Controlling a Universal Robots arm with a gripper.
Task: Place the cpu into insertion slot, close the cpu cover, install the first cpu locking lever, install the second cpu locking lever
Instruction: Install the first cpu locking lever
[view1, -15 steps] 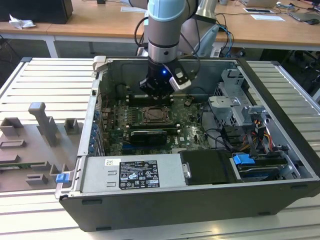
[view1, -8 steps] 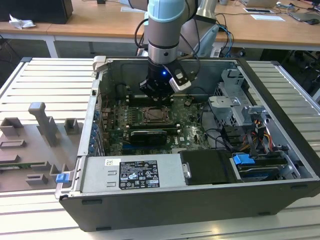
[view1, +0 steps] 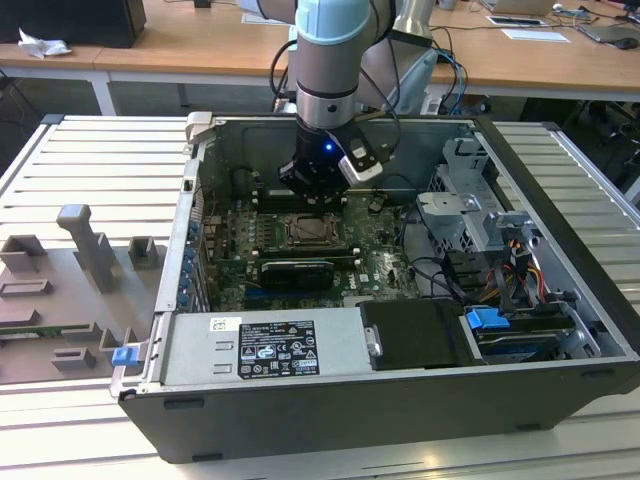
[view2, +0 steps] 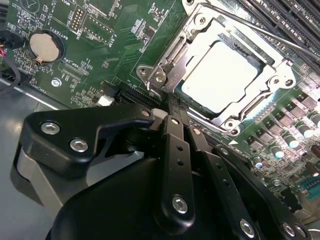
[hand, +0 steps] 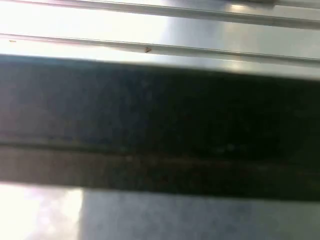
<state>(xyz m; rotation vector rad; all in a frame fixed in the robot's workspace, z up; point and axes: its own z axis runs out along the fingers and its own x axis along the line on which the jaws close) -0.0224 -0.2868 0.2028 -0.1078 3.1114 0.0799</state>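
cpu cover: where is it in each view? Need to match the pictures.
Exterior view: cpu cover lies at mid-motherboard, just below the gripper.
Second wrist view: cpu cover frames the cpu, beyond the gripper.
First wrist view: only blurred dark and bright bands.
Shared landmark: the gripper.

The gripper (view2: 172, 107) hides the cpu cover (view2: 170, 65) edge (fingertips unseen).
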